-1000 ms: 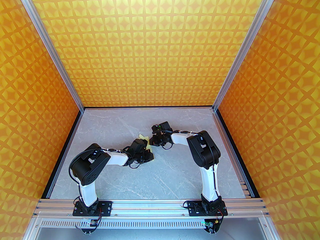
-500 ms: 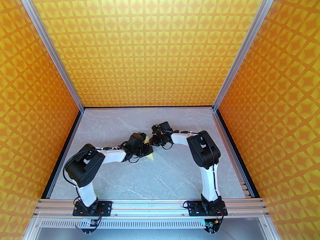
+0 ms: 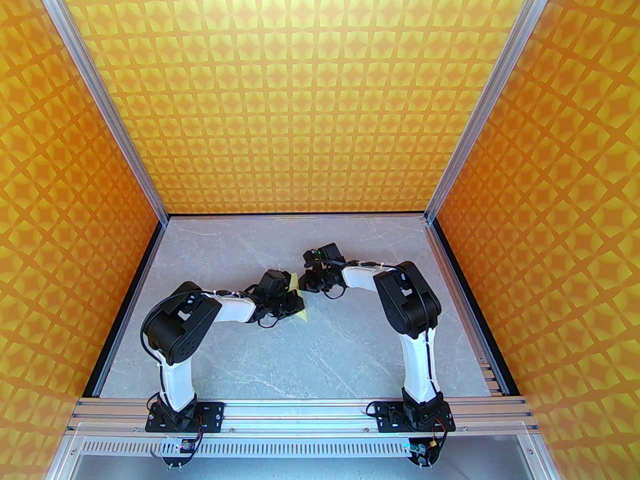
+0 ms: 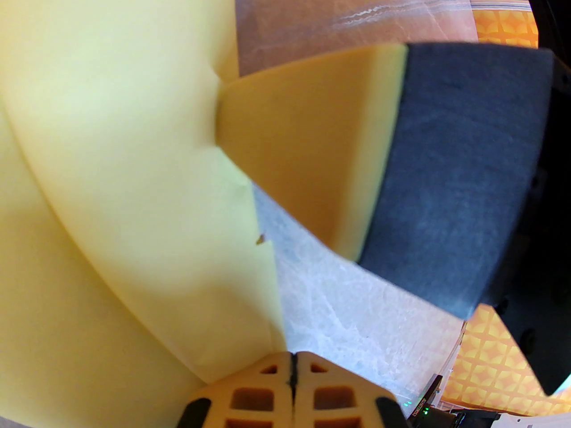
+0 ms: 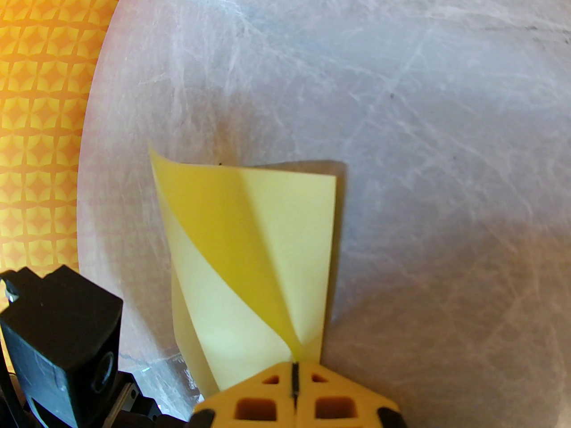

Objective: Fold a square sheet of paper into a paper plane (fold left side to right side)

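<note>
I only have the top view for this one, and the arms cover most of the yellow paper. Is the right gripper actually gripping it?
Observer: Yes. In the right wrist view the right gripper is shut on the near end of the paper, where its folds gather to a point.
Operator: Is the sheet lying flat?
Observer: No. One side is lifted and curls across the rest.
Operator: And the left gripper?
Observer: In the left wrist view the left gripper is shut too, but on nothing, resting against the paper beside its edge.
</note>
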{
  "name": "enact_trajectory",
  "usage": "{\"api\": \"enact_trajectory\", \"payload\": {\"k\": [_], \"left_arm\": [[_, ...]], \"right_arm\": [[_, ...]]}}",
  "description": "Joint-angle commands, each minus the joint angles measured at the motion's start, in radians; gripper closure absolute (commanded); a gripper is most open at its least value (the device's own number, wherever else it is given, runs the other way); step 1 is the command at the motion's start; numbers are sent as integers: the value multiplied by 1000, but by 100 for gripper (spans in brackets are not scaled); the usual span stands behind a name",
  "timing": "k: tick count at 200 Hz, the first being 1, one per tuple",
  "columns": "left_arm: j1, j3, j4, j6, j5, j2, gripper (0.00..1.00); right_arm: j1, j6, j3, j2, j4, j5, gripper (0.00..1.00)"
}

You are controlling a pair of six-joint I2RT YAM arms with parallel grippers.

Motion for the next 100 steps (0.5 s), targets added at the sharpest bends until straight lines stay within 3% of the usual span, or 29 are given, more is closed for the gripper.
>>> {"api": "enact_trajectory", "payload": {"k": [1,49,100], "left_arm": [[5,22,-30,18,5,-11,100],[40,50,-74,51,5,-102,98],[99,88,-126,104,8,-60,98]], "right_arm": [[8,-11,-7,30,-16,23,100],[8,-12,-7,30,-18,24,100],[9,-9,-5,30,-16,21,100]]}}
